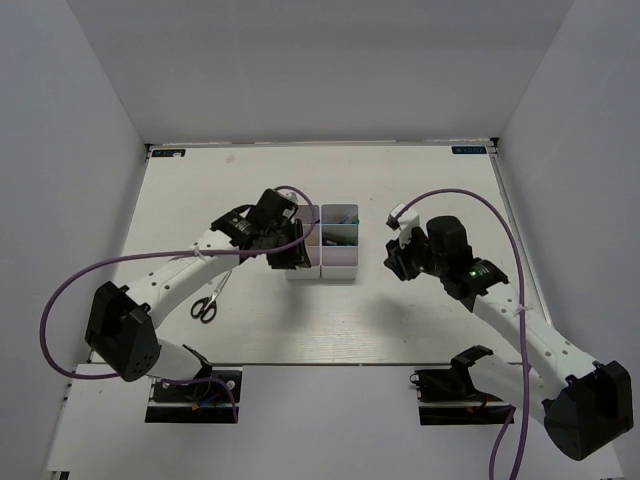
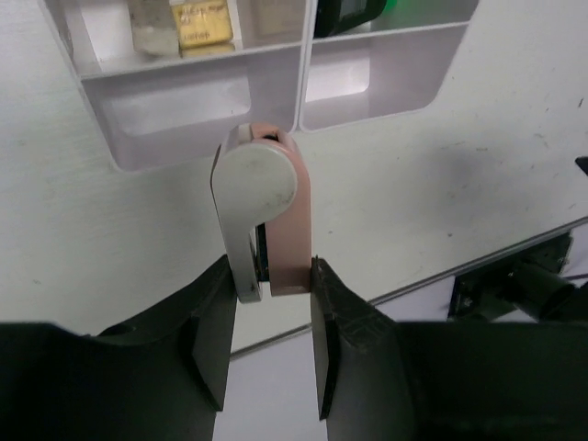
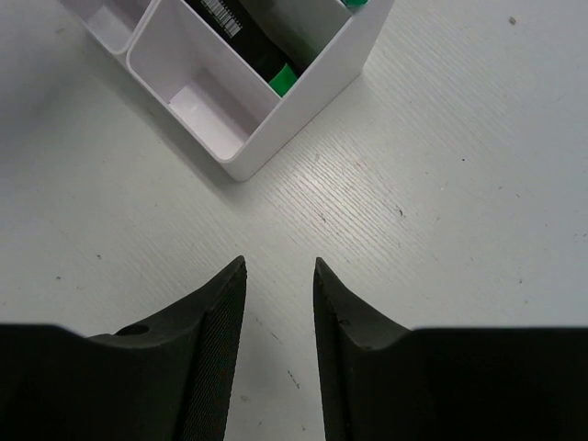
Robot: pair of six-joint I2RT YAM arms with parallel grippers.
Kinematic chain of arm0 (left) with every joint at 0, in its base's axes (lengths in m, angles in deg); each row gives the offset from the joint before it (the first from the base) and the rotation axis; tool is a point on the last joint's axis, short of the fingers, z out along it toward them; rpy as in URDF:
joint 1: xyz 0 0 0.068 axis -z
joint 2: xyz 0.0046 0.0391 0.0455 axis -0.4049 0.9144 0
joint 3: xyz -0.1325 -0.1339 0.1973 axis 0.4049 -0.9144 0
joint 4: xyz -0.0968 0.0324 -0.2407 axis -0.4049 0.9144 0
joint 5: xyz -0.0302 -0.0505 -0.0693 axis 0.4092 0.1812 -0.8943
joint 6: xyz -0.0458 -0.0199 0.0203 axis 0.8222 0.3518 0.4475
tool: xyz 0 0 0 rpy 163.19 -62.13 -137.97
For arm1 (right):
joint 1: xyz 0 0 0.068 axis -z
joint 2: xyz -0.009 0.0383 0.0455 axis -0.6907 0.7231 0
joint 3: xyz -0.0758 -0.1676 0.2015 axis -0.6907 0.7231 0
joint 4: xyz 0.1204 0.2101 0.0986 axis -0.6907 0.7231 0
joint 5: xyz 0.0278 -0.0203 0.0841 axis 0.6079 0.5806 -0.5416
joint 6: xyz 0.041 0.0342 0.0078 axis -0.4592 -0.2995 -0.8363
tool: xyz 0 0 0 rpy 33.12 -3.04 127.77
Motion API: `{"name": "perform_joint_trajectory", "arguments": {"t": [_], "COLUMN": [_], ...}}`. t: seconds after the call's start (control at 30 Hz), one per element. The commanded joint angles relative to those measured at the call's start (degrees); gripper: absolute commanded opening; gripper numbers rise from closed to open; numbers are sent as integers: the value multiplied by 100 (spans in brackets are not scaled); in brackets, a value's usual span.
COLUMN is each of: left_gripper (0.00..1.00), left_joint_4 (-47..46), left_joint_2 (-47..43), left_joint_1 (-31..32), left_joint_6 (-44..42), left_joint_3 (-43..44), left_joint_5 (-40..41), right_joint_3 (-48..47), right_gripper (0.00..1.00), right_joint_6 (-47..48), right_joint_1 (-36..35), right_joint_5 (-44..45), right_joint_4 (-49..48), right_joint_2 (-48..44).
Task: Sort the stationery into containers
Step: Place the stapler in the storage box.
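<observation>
Two arms flank the containers (image 1: 340,270) in the top view: the left gripper (image 1: 288,252) overlaps the block's left side, the right gripper (image 1: 397,258) sits off to the block's right, apart from it, and scissors (image 1: 205,303) lie on the table (image 1: 400,180) beside the left arm, not picked up. I can't read either claw from up here. Left wrist view: the claw is clamped on the pink piece (image 2: 289,220), pinching its lower end so the white round-ended part and most of the body stick out ahead of the fingers (image 2: 335,349). I judge that's so the free end can go into a bin first. It hangs over bare table just short of the nearest bins, not yet above one. A tan block (image 2: 202,23) lies in a bin further back. Right wrist view: the jaws are apart with nothing between them, over bare table, with the block's corner ahead. A green-tipped marker (image 3: 283,81) lies in a bin there. I judge the right arm is parked clear so the left can drop first.
</observation>
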Motion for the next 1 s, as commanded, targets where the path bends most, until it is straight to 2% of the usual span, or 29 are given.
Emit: {"name": "perform_joint_trajectory", "arguments": {"t": [0.0,0.13,0.17,0.3,0.4,0.5,0.6,0.73,0.8,0.97], "left_gripper": [0,0,0,0,0,0,0,0,0,0], "left_joint_4": [-949,-3024,-3124,-3161,-2634,-2518,-3018,-4877,-5154,-6192], "left_joint_2": [-629,-1115,-1115,-783,-615,-518,-728,-1018,-1054,-826], "left_joint_1": [91,443,487,680,698,707,733,1004,1172,1427], "left_joint_6": [1181,2144,2476,2769,3076,3551,4139,4659,4676,4904], "left_joint_3": [-762,-1880,-1883,-1462,-944,-968,-1512,-2417,-2594,-2761], "left_joint_5": [46,678,888,1259,1294,1391,1680,2365,2945,3552], "right_joint_3": [72,98,99,134,178,195,239,257,257,300], "right_gripper": [39,39,39,39,39,39,39,40,40,40], "right_joint_6": [-106,-142,-168,-186,-212,-212,-203,-229,-229,-247], "right_joint_1": [52,96,105,175,219,245,271,272,315,351], "right_joint_5": [-1,-27,-18,-18,-53,-53,-53,-89,-106,-132], "right_joint_4": [-298,-316,-316,-333,-351,-368,-403,-421,-421,-404], "right_joint_2": [-123,-150,-176,-220,-255,-299,-308,-317,-325,-360]}}
